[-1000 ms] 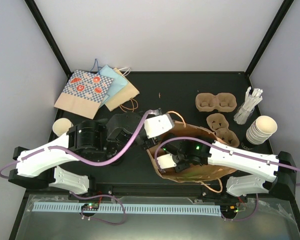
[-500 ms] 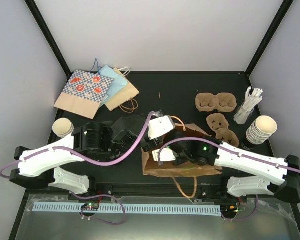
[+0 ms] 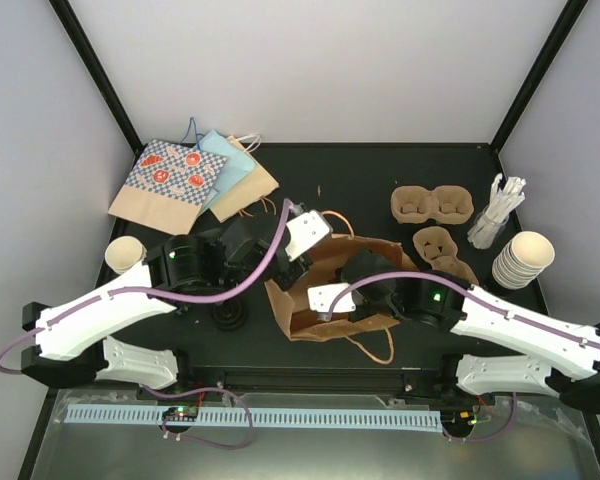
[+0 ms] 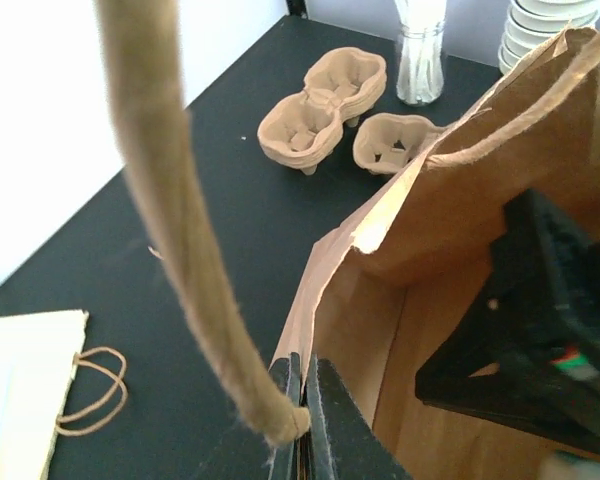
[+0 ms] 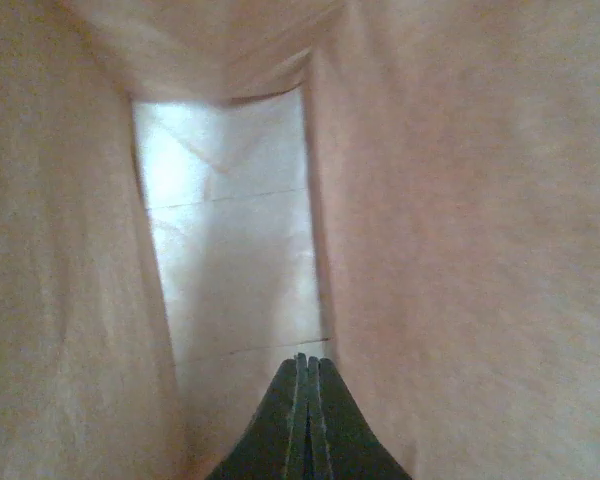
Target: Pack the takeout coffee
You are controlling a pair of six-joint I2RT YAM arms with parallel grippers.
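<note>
While the bag [image 3: 340,258] is being spread for packing, the coffee things lie outside it on the table [image 3: 360,180].

The left gripper [image 4: 302,375] is clamped shut on the bag's rim, right where the handle [image 4: 180,250] joins it, evidently so that the mouth is kept lifted. The right gripper [image 5: 302,365] is pushed deep inside with its jaws closed on nothing, apparently to press the paper walls apart. Two carriers [image 3: 432,205] are set at the far right, just beyond the bag's edge, with the stacked cups [image 3: 525,258] beside them and a single cup [image 3: 125,253] at the far left. Lids cannot be picked out with certainty. No brand or writing can be read. Only red round marks are seen on a patterned flat bag [image 3: 170,180], too small to make out.
</note>
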